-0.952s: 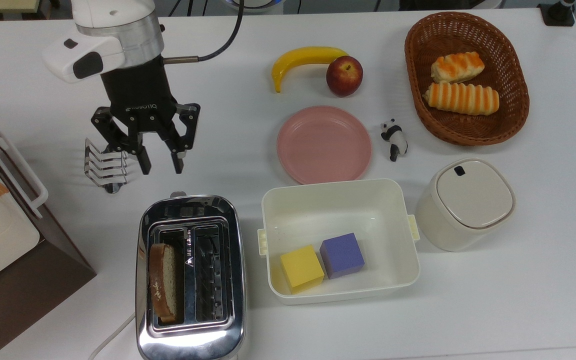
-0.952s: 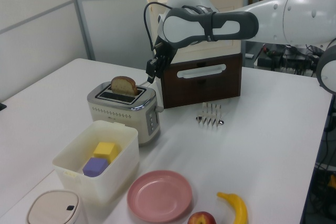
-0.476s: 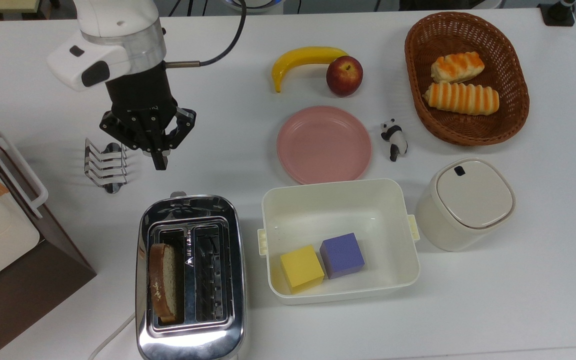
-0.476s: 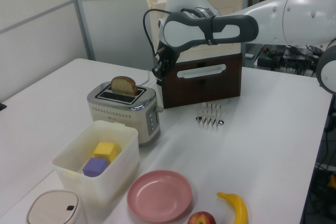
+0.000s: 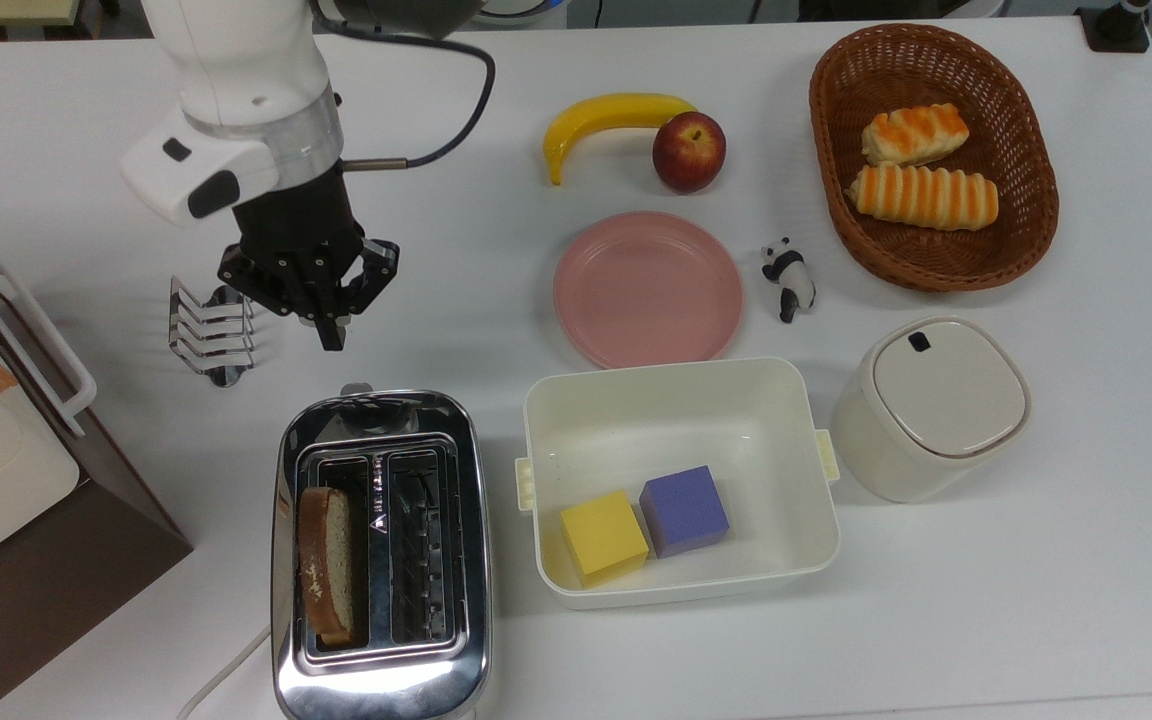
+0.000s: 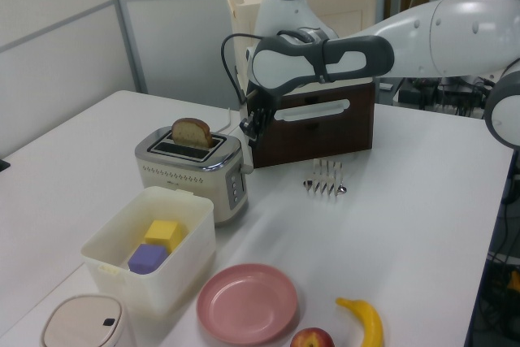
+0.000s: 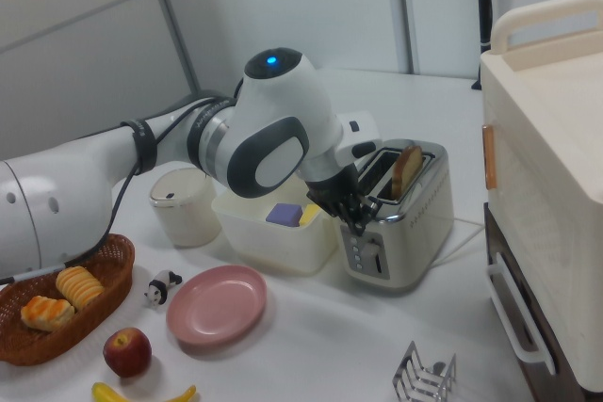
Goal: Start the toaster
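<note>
The toaster [image 5: 381, 555] has not been started yet, as far as the pictures show. A slice of bread [image 5: 326, 565] sits in one slot and still sticks up high above the top, so I think the lever [image 5: 356, 389] has not been pushed down. The gripper [image 5: 332, 338] hangs in the air just above and beside the lever end of the toaster, with its two fingers squeezed together into one point, and it holds nothing. It is not touching the toaster. What is left is to bring that point down onto the lever and press it until the bread sinks in. The toaster is a shiny silver box with round corners and two dark slots. In the top view it stands near the bottom edge, toward the top view's left, just beside a white tub [image 5: 678, 390] with a yellow block [image 5: 603, 537] and a purple block [image 5: 684, 510] inside. A small wire toast rack [image 5: 208, 330] stands close to the gripper, on the top view's left of it. In the right view the toaster's end face shows a row of small buttons [image 7: 361, 253], and the gripper is right in front of that end. A white cord [image 5: 226, 670] runs from the toaster's other end.
</note>
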Available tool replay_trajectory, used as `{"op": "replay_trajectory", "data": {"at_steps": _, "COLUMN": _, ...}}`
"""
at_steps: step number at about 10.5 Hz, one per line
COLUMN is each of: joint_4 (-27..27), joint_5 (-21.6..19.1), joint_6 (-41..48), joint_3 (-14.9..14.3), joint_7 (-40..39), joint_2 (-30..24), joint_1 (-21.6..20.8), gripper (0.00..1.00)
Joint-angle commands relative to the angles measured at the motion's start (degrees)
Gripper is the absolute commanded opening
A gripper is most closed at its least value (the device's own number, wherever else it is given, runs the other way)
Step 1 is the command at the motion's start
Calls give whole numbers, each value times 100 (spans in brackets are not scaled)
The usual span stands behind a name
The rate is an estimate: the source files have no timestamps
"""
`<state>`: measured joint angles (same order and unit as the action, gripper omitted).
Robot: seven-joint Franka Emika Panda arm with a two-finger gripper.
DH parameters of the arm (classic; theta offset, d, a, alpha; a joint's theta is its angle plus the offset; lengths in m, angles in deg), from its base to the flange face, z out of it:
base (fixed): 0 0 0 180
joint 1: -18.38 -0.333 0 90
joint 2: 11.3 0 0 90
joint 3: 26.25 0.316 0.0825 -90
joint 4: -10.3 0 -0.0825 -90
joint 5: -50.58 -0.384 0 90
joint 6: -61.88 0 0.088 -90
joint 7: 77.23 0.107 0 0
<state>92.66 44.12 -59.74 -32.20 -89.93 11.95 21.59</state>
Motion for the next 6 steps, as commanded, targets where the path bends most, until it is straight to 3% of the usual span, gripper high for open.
{"op": "replay_trajectory", "data": {"at_steps": 1, "joint_4": 87, "joint_5": 92, "joint_6": 50, "joint_3": -38, "joint_7": 110, "joint_2": 65, "joint_1": -66, "gripper": 0}}
{"op": "replay_trajectory", "data": {"at_steps": 6, "joint_4": 52, "joint_5": 92, "joint_6": 6, "joint_3": -3, "joint_7": 101, "joint_2": 312, "joint_1": -84, "gripper": 0}}
